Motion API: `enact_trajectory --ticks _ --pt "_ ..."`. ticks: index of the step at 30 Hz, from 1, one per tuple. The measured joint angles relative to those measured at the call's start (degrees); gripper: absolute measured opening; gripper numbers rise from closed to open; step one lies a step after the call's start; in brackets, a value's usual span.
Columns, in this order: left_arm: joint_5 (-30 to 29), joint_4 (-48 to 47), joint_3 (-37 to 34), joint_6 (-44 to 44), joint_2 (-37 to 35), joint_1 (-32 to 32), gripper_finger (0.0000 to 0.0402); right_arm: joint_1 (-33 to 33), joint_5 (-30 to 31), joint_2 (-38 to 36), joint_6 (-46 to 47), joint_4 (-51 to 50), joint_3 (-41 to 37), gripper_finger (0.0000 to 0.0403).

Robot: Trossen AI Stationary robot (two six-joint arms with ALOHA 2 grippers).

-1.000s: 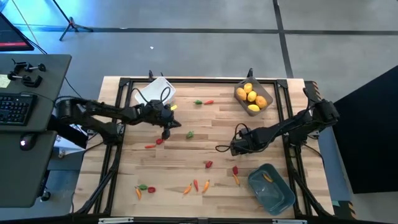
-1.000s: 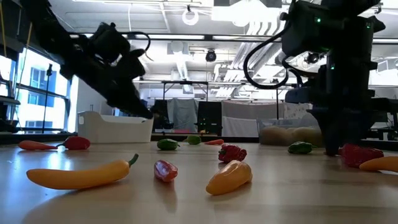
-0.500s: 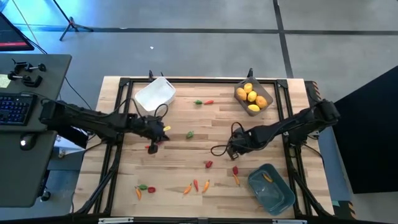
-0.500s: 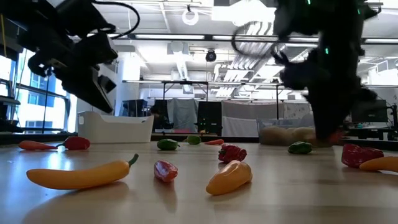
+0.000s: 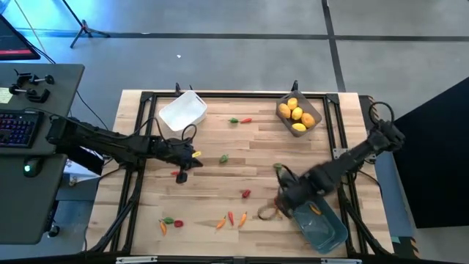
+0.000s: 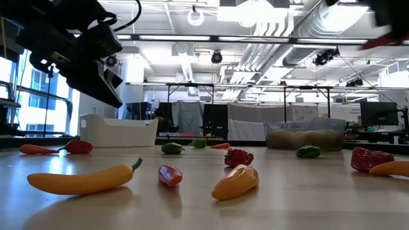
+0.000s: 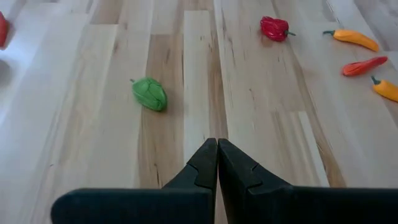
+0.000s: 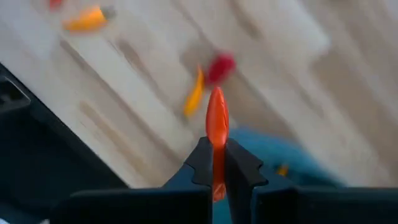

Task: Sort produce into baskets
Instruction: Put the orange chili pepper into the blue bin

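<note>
A pale wooden plank table [image 5: 242,165] with a black frame stands on a grey floor. Three plastic baskets sit on it: a white basket [image 5: 182,110] at upper left, a clear grey basket [image 5: 299,114] at upper right holding five rounded yellow and orange fruits, and a blue-teal basket [image 5: 319,224] at lower right with one small orange piece inside. About a dozen small toy peppers lie loose across the boards, red, orange and green.

The right gripper [image 5: 282,205] is at the lower right, just beside the blue-teal basket, its jaws clamped on a slim red-orange pepper [image 8: 216,127] whose long axis runs straight out between the jaws, tip pointing away from the wrist.

The left gripper [image 5: 183,163] is at mid-left above the boards, jaws pressed together with nothing in them, near a wrinkled green pepper [image 7: 149,94].
</note>
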Motion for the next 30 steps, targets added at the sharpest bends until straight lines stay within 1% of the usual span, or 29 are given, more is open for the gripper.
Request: enact_trajectory --ticks 3,7,9,11,15,20,24,30 --pt "-0.02 0.17 0.00 -0.01 0.00 0.00 0.0000 5.42 -3.56 -0.02 7.96 -1.87 -1.28 0.0006" --pt "0.57 0.75 0.00 -0.90 0.00 0.00 0.0000 11.79 -8.46 0.04 15.25 -1.39 -5.02 0.0006" --pt "0.86 1.58 0.00 -1.09 0.00 0.00 0.0000 13.95 -9.40 0.02 18.45 -0.02 -7.26 0.0006" --pt "2.61 2.57 0.00 -1.11 0.00 0.00 0.0000 15.33 -9.38 0.02 20.56 2.36 -9.79 0.0006" --pt "6.84 3.29 0.68 -1.15 0.00 -0.04 0.0000 16.24 -9.53 0.02 21.97 10.25 -15.21 0.0007" --pt "7.38 3.08 3.46 -0.62 1.49 -1.84 0.0000 15.85 -9.45 0.02 21.90 18.02 -21.16 0.0011" --pt "7.46 1.18 6.82 1.77 4.05 -3.95 0.0000 15.64 -9.34 0.02 21.43 19.18 -22.26 0.0028" --pt "7.45 -3.68 12.03 5.26 7.44 -6.16 0.0000 15.63 -9.32 0.01 19.54 19.06 -21.73 0.0076"
